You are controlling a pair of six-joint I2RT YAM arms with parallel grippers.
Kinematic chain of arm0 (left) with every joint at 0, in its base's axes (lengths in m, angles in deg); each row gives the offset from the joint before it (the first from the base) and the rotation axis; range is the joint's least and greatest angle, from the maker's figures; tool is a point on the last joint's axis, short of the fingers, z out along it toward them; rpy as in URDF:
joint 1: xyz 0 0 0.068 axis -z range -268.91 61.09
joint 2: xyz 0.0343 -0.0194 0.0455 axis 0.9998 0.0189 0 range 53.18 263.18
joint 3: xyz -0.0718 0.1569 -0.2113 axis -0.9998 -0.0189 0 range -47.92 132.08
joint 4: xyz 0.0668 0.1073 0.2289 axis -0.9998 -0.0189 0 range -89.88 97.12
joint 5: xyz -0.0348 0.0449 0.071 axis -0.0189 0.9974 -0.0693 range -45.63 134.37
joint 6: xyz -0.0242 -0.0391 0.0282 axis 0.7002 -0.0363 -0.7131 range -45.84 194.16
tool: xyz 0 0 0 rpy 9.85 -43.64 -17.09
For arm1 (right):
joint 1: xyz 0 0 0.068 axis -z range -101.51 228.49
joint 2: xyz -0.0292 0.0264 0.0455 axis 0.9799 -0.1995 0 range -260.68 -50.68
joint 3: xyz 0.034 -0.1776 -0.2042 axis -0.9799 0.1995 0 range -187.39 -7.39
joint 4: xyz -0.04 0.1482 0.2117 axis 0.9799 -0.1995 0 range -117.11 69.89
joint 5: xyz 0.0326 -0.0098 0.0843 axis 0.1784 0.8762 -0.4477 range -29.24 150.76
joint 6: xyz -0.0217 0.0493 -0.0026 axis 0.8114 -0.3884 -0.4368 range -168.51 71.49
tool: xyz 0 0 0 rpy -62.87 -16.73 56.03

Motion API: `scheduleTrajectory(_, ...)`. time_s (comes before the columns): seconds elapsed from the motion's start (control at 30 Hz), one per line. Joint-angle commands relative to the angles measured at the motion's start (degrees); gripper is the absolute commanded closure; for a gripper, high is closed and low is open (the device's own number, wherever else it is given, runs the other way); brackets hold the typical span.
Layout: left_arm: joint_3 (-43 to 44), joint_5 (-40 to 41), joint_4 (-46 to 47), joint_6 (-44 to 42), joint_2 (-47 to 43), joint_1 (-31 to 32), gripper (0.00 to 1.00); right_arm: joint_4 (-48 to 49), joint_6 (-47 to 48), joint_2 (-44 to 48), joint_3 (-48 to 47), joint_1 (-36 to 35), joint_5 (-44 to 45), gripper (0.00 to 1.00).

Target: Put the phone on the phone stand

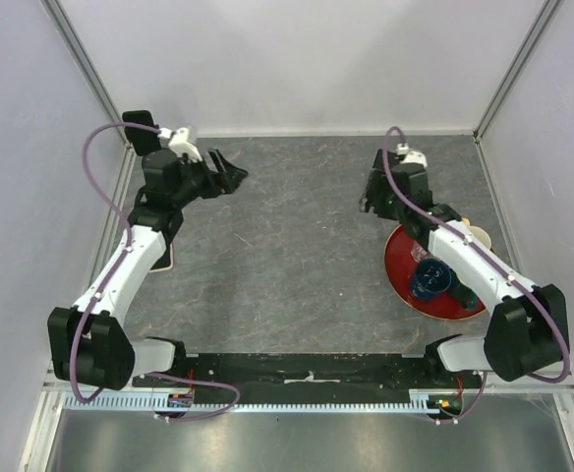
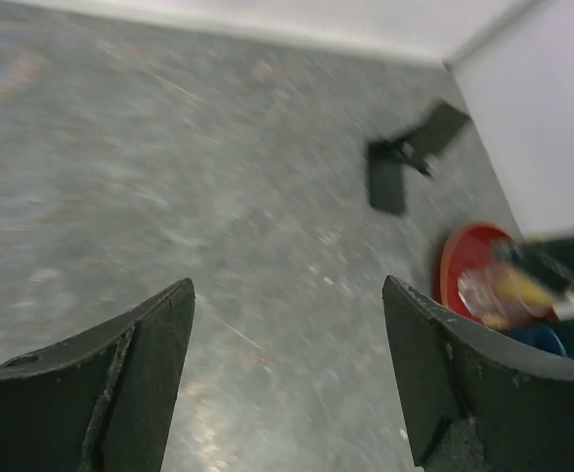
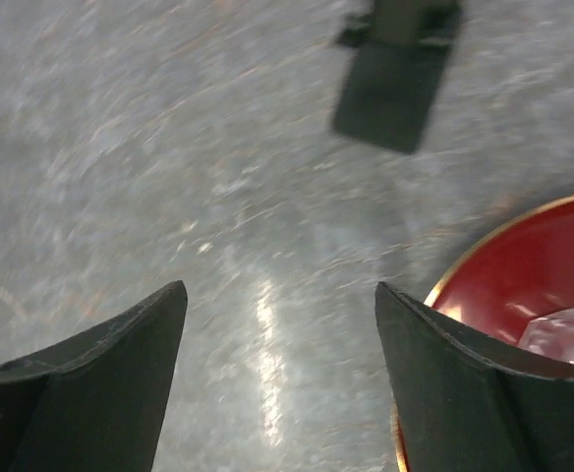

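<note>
A black folding phone stand (image 2: 389, 182) with a flat base and a raised back piece stands on the grey table toward the back right. It shows in the left wrist view and again ahead of my right fingers (image 3: 390, 88). In the top view my right arm hides it. No phone shows clearly; a thin pinkish edge (image 1: 172, 258) peeks from under my left forearm, and I cannot tell what it is. My left gripper (image 1: 233, 175) (image 2: 287, 285) is open and empty above the back left of the table. My right gripper (image 1: 369, 202) (image 3: 279, 287) is open and empty beside the plate.
A red plate (image 1: 402, 278) at the right holds a blue cup (image 1: 430, 279) and a clear glass (image 3: 562, 339). A cream object (image 1: 478, 236) sits at its far edge. White walls close the back and both sides.
</note>
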Motion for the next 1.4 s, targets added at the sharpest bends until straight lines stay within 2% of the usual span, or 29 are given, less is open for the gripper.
scheduleTrajectory(0.0,5.02,-12.17,-2.91,-2.21,2.50,4.15,0.19,2.94,-0.79,-1.80,-3.96,7.79,-1.69,0.18)
scheduleTrajectory(0.03,5.54,-15.32,-2.74,-1.68,2.94,4.16,0.19,3.55,-0.09,-2.50,-4.14,10.07,-3.18,0.15)
scheduleTrajectory(0.1,6.16,-16.58,-3.18,-1.33,3.91,3.81,0.20,2.85,2.80,-5.47,-6.59,11.67,-3.73,0.10)
scheduleTrajectory(0.13,6.17,-16.76,-3.18,-0.98,4.00,3.37,0.20,2.68,4.03,-6.63,-7.47,11.85,-3.20,0.02)
scheduleTrajectory(0.17,5.99,-16.85,-3.18,-0.63,4.00,3.11,0.20,2.50,5.18,-7.86,-9.48,12.02,-2.50,0.02)
scheduleTrajectory(0.33,5.03,-17.64,-1.51,1.31,3.47,1.35,0.20,-0.75,9.84,-19.02,-19.51,12.29,0.32,0.02)
scheduleTrajectory(0.5,4.76,-18.95,-0.63,2.71,4.26,0.82,0.20,-0.75,8.09,-26.92,-27.59,12.38,2.25,0.02)
scheduleTrajectory(0.57,4.85,-19.39,-0.45,3.15,4.96,0.12,0.20,-2.06,7.48,-30.52,-31.27,12.38,5.67,0.02)
scheduleTrajectory(0.77,4.67,-20.19,-0.10,3.95,6.28,-0.85,0.20,-1.98,6.69,-39.22,-38.58,12.20,10.77,0.02)
scheduleTrajectory(1.03,4.85,-21.68,0.08,5.53,9.10,-0.85,0.22,-2.07,3.96,-45.13,-43.95,10.45,13.59,0.02)
scheduleTrajectory(1.07,4.85,-21.68,0.07,5.53,8.92,-0.76,0.22,-2.07,3.61,-45.13,-43.61,10.09,14.38,0.04)
scheduleTrajectory(1.1,4.76,-21.51,0.07,5.53,8.66,-0.76,0.22,-1.98,3.26,-44.87,-42.99,9.22,16.47,0.12)
scheduleTrajectory(1.27,4.58,-21.15,0.08,5.61,8.31,-0.76,0.23,-0.84,1.41,-41.80,-38.51,5.88,24.31,0.29)
scheduleTrajectory(1.3,4.67,-21.33,0.07,5.79,8.48,-0.76,0.23,-0.84,1.24,-41.45,-38.16,5.09,26.14,0.44)
scheduleTrajectory(1.37,4.67,-21.59,0.07,5.97,8.83,-0.76,0.23,-0.58,1.06,-40.48,-37.10,4.38,26.43,0.67)
